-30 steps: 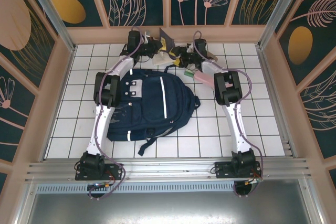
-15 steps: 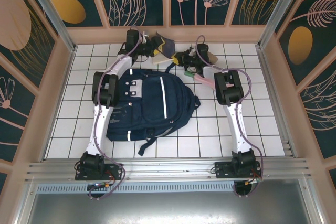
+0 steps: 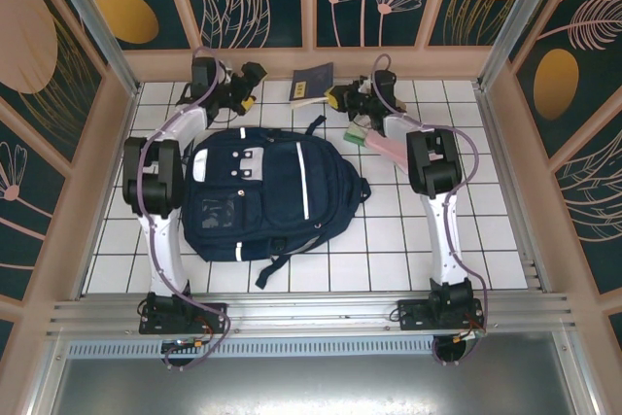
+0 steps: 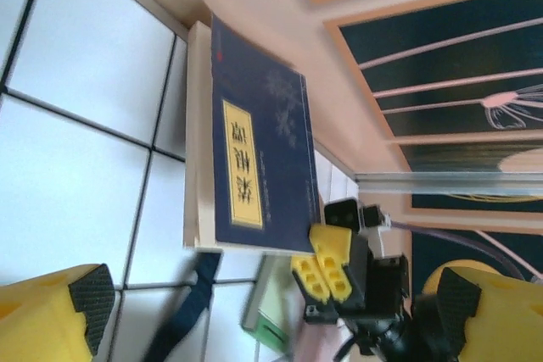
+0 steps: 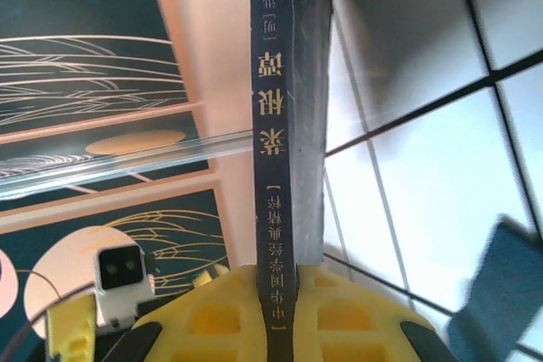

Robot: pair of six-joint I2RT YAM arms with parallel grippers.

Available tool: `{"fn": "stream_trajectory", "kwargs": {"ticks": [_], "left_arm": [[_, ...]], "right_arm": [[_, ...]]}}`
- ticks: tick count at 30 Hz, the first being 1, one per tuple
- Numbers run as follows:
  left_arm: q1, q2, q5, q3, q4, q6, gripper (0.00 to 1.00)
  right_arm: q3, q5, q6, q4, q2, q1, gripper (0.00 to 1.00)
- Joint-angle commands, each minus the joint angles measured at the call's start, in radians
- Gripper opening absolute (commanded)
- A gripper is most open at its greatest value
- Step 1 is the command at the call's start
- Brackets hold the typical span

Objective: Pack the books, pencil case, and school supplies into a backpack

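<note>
Pinching dark navy gold-lettered book (image 5: pixel 280 125) by the spine with right gripper (image 3: pixel 333 94) at white tiled table's (image 3: pixel 466 240) far edge, presumably for lifting; left gripper (image 3: pixel 255 87) gaping, empty.

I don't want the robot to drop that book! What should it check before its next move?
1. Right claw shut on the navy book, at its spine edge: ok.
2. Left claw open, apart from the book: ok.
3. Backpack unzipped for loading: cannot tell.
4. Book lifted off the table: cannot tell.
5. Pink pencil case and green pack packed: not ok, both lie outside the backpack, by the right arm.
</note>
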Motion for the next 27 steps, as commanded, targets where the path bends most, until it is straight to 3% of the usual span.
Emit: {"fn": "stream_trajectory", "kwargs": {"ticks": [1, 9, 16, 27], "left_arm": [[-0.018, -0.111, 0.051, -0.165, 0.217, -0.136, 0.98], [-0.054, -0.396, 0.015, -0.487, 0.414, -0.270, 0.98], [-0.150, -0.619, -0.088, -0.648, 0.609, -0.397, 0.99], [-0.236, -0.851, -0.298, -0.849, 0.599, -0.438, 0.98]], "right_arm": [[0.025, 0.006, -0.052, 0.028, -0.154, 0.011, 0.00], [-0.211, 0.076, -0.157, 0.013, -0.445, 0.090, 0.00], [-0.545, 0.251, -0.164, 0.122, -0.748, 0.218, 0.00], [-0.766, 0.527, -0.144, 0.226, -0.979, 0.384, 0.00]]}}
